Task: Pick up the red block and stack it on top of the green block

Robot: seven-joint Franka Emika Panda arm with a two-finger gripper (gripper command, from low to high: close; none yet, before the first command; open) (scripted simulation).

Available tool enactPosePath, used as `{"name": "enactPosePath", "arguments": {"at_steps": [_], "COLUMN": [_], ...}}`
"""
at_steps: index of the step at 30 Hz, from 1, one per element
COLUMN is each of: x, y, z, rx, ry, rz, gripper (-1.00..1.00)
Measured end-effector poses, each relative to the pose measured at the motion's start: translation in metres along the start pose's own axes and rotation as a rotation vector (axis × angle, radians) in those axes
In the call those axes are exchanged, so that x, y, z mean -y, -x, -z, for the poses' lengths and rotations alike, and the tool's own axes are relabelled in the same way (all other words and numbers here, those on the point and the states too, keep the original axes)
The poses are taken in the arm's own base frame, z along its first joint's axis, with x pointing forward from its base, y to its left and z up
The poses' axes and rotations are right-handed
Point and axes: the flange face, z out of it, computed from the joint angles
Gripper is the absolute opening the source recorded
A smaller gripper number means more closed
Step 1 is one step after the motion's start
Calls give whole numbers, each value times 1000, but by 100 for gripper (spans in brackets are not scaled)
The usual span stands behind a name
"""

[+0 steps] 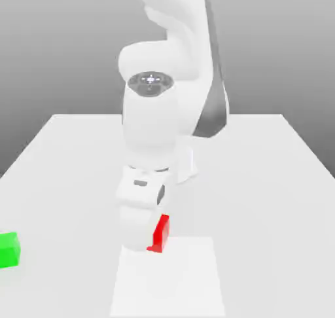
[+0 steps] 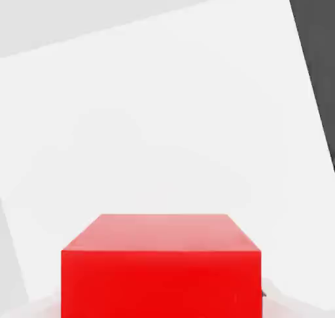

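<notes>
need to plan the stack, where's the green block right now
The green block sits on the table at the exterior view's far left edge, well apart from the red block.

I'm seeing the red block (image 2: 161, 267) sitting close up, the pale worktop (image 2: 163, 127) lying beyond it.

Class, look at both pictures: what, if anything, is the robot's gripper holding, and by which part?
The gripper is shut on the red block. Which faces it presses cannot be told.
</notes>
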Motion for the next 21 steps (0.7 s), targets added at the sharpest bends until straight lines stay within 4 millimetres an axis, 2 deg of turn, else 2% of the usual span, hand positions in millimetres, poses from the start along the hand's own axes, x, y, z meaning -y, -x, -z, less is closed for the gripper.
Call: {"name": "enactPosePath", "arguments": {"at_steps": [6,11,13,17,18,21], "x": [-104,-184,-196,-200,-199,-199], "y": [44,106,115,118,118,118], "z": [11,21,12,-26,-36,-36], "rx": [-1,-18,-22,-24,-24,-24], "ry": [-7,-11,-8,-7,-9,-9], "rz": [-211,-388,-413,-421,-422,-422], "gripper": [-100,-100,-100,-100,100,100]}}
